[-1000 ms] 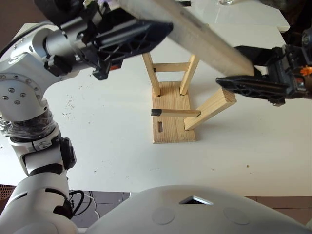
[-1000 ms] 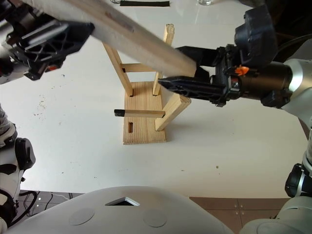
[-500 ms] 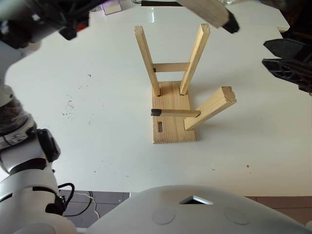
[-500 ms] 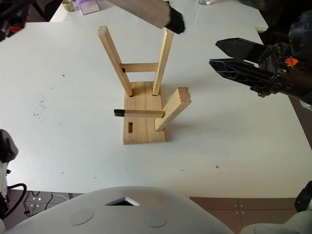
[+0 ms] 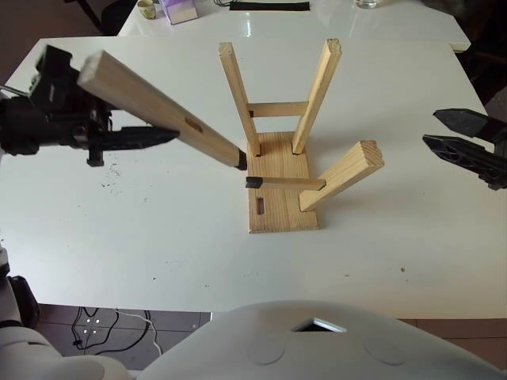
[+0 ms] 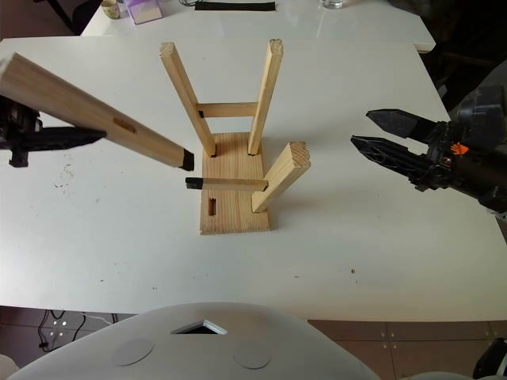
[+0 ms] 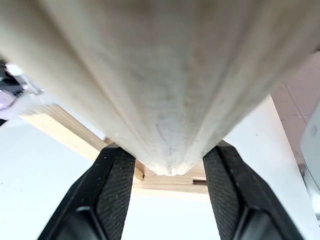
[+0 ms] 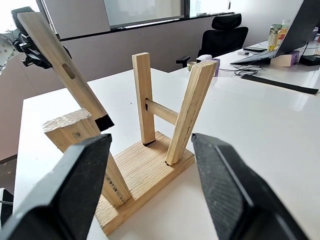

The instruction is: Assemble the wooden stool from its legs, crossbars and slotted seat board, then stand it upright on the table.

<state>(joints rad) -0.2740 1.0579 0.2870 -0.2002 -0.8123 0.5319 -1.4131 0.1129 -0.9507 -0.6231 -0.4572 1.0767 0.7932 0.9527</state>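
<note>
The slotted seat board (image 5: 283, 218) lies flat on the white table. Two legs (image 5: 237, 99) stand upright in it, joined by a crossbar (image 5: 277, 108). A third leg (image 5: 344, 175) leans at the board's right side, and a black-tipped crossbar (image 5: 285, 183) sticks out of it to the left. My left gripper (image 5: 162, 127) is shut on a fourth leg (image 5: 150, 103), held slanted above the table. That leg's black tip hangs just above the crossbar's free end. My right gripper (image 6: 363, 128) stands open and empty, right of the stool.
A second white table behind carries a cup (image 5: 146, 8), a purple box (image 5: 181, 9), a black strip (image 5: 269, 6) and a glass (image 5: 366, 3). An office chair (image 8: 220, 35) stands beyond. Bare tabletop (image 5: 158, 229) lies left and in front of the board.
The right gripper came off the fourth leg and drew back to the right. The left arm swung the leg from high overhead down to the left, bringing its black tip near the crossbar's end.
</note>
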